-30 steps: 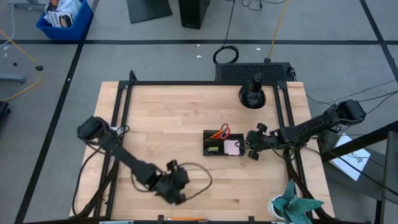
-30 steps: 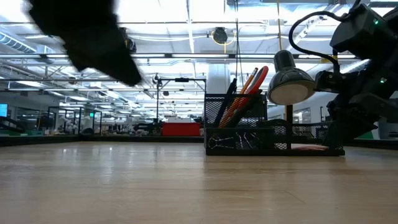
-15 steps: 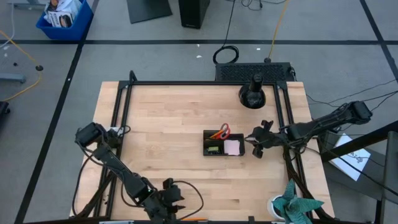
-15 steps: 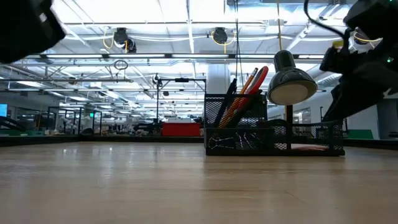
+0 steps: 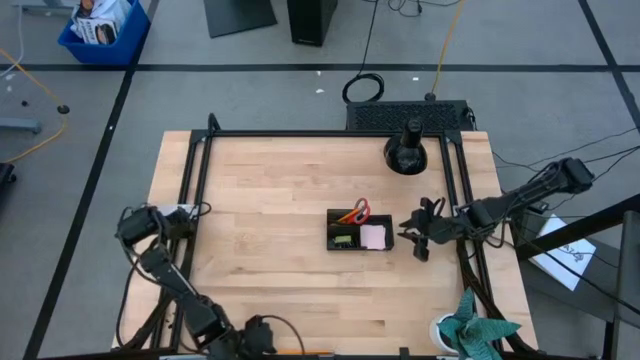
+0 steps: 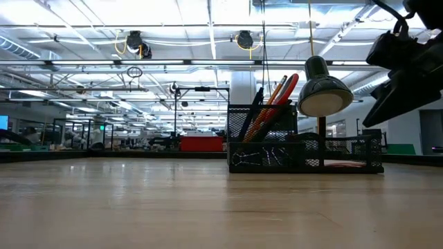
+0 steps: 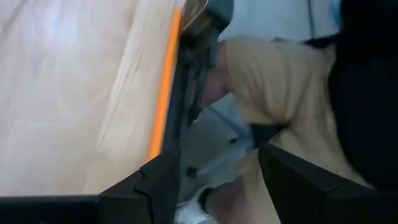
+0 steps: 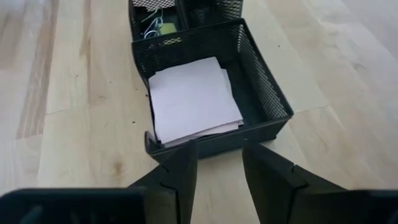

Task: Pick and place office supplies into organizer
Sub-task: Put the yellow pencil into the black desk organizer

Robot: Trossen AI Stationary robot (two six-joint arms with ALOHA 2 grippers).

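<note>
The right gripper (image 5: 419,237) hangs just right of the organizer (image 8: 261,81), jaws partly apart and empty. The organizer's nearest compartment holds the sticky-note pad (image 8: 194,99); the one behind holds binder clips (image 8: 151,29) and a small yellow item (image 8: 166,28). The low view shows scissors (image 6: 285,90) and pencils (image 6: 268,100) standing upright. Farthest from the organizer, at the table's front edge, the left gripper (image 7: 217,177) stands partly open, empty, beside an orange pencil (image 7: 165,87).
</note>
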